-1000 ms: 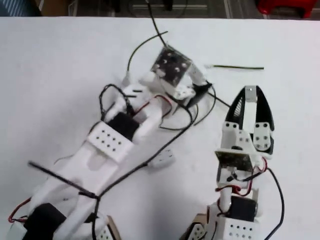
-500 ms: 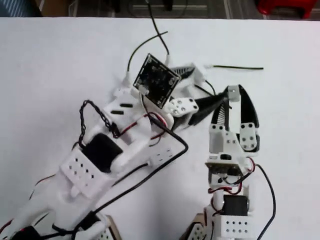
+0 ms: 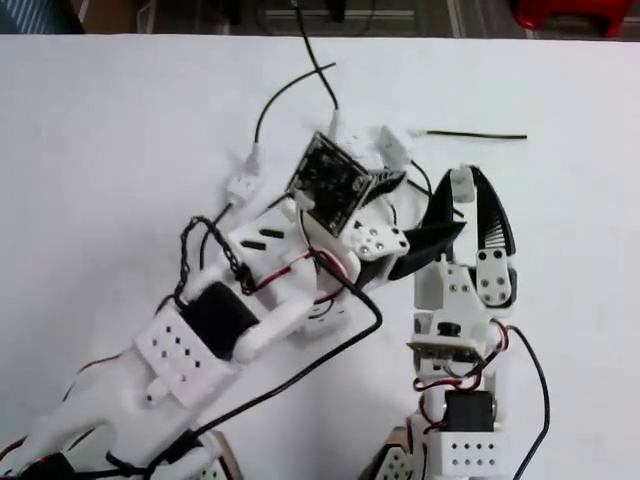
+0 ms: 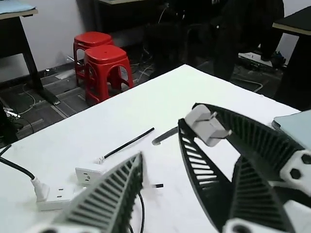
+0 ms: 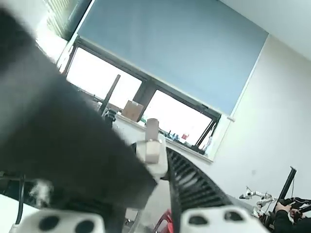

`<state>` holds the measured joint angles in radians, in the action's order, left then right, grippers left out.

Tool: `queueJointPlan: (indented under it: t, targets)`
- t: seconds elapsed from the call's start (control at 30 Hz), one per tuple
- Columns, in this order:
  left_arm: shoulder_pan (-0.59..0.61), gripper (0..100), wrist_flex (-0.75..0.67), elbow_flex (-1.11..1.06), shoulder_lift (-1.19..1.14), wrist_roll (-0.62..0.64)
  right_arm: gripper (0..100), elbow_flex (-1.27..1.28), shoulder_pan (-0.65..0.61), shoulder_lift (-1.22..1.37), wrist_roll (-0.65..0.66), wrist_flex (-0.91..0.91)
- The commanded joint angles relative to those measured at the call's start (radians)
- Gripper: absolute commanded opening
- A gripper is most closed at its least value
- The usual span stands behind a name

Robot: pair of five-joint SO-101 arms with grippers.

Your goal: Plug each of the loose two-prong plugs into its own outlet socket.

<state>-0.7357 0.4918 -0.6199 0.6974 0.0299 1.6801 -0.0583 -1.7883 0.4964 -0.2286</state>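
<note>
we've got left arm [image 3: 110,400]: white printed shells, black servo block [image 3: 215,315], dotted vent plate [image 3: 175,350], twisted black cable [image 3: 205,245], red leads, bare dark camera board [image 3: 330,180]. right arm [image 3: 450,295] now: same white, screw-dotted plates, red-black wiring [image 3: 495,345]. black ribbed fingers [image 4: 114,191] on both.

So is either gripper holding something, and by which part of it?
The right gripper holds a white two-prong plug by its body, at the fingertips, with the prongs free.

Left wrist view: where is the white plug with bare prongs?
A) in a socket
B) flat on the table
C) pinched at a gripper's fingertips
C: the plug sits pinched at the right gripper fingertips, raised off the table.
</note>
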Motion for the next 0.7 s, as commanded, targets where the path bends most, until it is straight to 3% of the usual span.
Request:
queueJointPlan:
  t: [0.0,0.37,0.67]
  targets:
    - [0.012,29,-0.095,-0.032,0.022,-0.041,3.1,-0.021,-0.005,-0.013,-0.008,-0.016]
    - [0.015,29,-0.118,0.043,0.022,-0.040,3.0,-0.077,-0.028,-0.015,-0.008,0.107]
    - [0.119,29,-0.150,0.097,-0.102,-0.040,3.1,-0.077,-0.033,-0.015,-0.008,0.107]
